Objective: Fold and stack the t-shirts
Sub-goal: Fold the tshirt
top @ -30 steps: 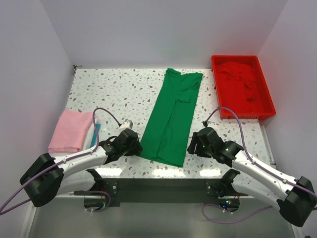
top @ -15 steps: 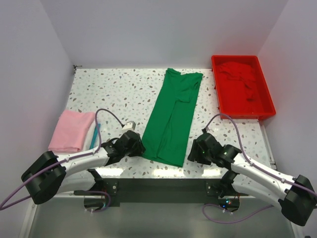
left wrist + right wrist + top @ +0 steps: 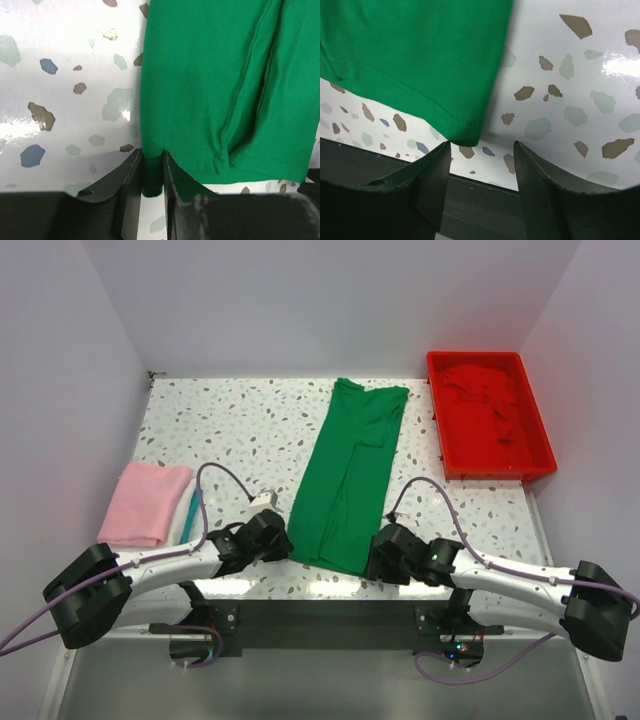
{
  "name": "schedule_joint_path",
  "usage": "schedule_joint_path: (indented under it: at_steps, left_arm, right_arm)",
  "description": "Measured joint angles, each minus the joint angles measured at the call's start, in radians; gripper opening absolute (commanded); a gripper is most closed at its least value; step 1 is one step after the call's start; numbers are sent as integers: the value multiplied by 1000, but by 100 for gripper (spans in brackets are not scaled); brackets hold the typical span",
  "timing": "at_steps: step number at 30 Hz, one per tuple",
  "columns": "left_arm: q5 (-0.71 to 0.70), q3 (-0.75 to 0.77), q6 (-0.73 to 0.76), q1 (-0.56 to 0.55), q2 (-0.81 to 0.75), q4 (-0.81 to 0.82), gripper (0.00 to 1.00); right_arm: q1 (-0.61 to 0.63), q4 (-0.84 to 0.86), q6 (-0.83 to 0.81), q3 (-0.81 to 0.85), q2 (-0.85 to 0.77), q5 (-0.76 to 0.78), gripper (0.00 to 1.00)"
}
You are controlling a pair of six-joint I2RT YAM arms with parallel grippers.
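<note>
Your green t-shirt [image 3: 345,475] lies lengthwise on the middle of the surface [image 3: 240,420]; your left jaws are pinched nearly closed on its near left corner; your right jaws stand open and empty at its near right corner.

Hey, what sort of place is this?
Probably a robot lab test cell: plain white walls box in a speckled tabletop, a left arm and right arm are bolted at its near edge, and a green t-shirt lies flat on it.
</note>
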Motion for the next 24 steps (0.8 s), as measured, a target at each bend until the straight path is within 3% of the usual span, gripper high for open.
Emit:
schedule_joint_path:
  at_steps: [12,20,23,24]
  left_arm:
    - [-40,-34,-80,-73,-49,-30,11]
    - [-52,-39,-92,-108,-64,-46,5]
    - [-57,-39,-99,-126,-67,-55,2]
    - [-59,-39,-102,-132,-68,-58,2]
  right_arm:
    - [46,78,79,-3,38,34,50]
    - [48,57,88,-18,20,52,33]
    - [49,57,87,-23,19,51,23]
    - [50,56,87,-26,18,51,15]
